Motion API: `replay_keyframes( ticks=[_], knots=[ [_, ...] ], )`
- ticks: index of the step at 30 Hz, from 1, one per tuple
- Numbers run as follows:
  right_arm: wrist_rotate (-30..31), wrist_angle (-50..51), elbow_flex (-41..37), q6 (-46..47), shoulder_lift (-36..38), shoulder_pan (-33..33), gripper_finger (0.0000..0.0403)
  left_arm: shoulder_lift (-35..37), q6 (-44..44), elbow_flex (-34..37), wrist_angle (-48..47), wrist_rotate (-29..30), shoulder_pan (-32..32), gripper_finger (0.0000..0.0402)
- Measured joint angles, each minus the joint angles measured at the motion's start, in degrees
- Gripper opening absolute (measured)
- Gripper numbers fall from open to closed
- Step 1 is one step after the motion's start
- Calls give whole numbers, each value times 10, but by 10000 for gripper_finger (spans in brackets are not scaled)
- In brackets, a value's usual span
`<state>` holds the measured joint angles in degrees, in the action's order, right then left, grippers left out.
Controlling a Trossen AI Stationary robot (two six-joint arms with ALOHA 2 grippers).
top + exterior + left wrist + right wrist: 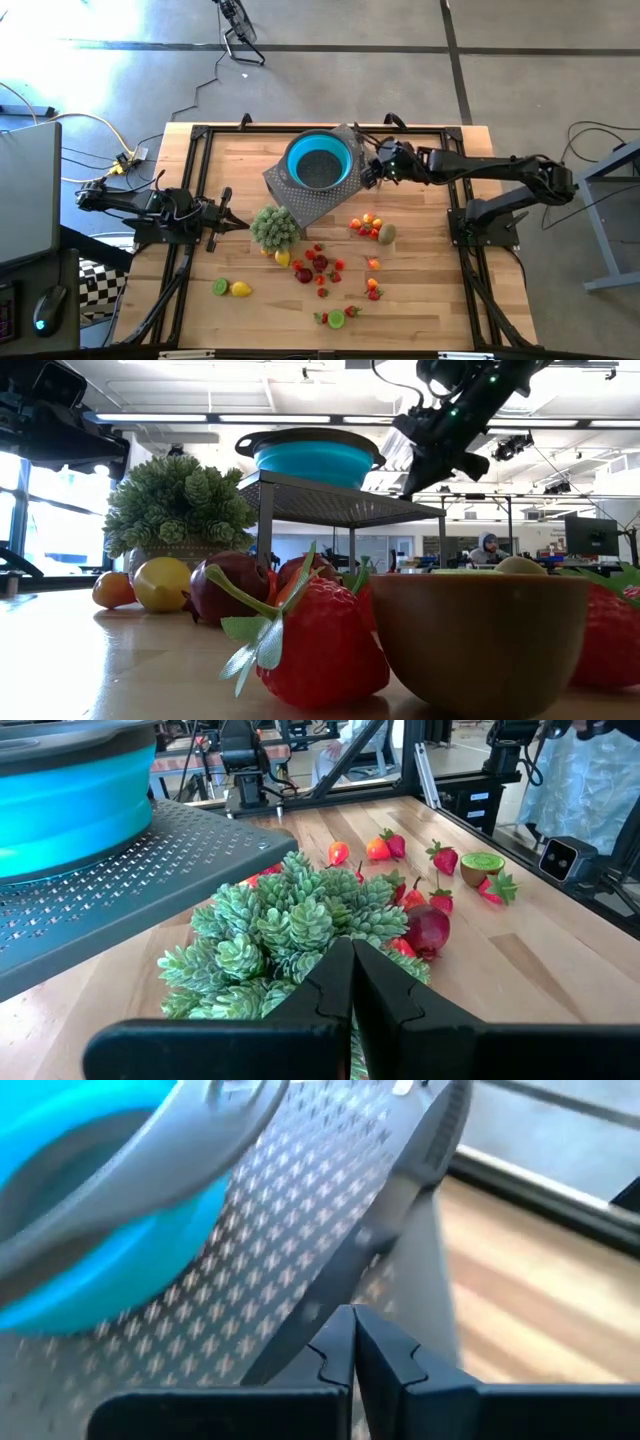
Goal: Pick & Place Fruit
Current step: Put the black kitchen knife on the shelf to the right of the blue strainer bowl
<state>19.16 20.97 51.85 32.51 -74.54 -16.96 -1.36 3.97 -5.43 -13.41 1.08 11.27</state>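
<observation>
Several small fruit pieces lie loose on the wooden table: a red cluster [318, 265], a lime [220, 287] and lemon [241, 289], a group with a brownish-green piece [386, 234], and strawberries [320, 650]. A blue bowl [320, 160] stands on a grey perforated rack [320, 203]. My right gripper [368, 172] is shut and empty, slanting down just over the rack's right edge [400, 1230] beside the bowl [90, 1230]. My left gripper [238, 222] is shut and empty at the table's left, pointing level at a potted green plant [290, 930].
The green plant [275, 228] stands between my left gripper and the fruit. The rack stands on legs above the table [340, 500], with the bowl [315, 460] on top. Black frame rails [190, 200] run along the table's edges. A person sits in the room beyond [488, 546].
</observation>
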Motion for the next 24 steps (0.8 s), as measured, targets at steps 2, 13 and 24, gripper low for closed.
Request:
replay_keyframes(
  ticks=[2,13,24],
  knots=[
    [-4,-23,0,-11,-12,-11,2,0,0,0,0,0,0,1],
    [-81,-103,0,-68,-36,-96,2,0,-9,0,0,0,0,1],
    [-177,-124,0,-99,-56,-211,2,0,-15,0,0,0,0,1]
  ],
)
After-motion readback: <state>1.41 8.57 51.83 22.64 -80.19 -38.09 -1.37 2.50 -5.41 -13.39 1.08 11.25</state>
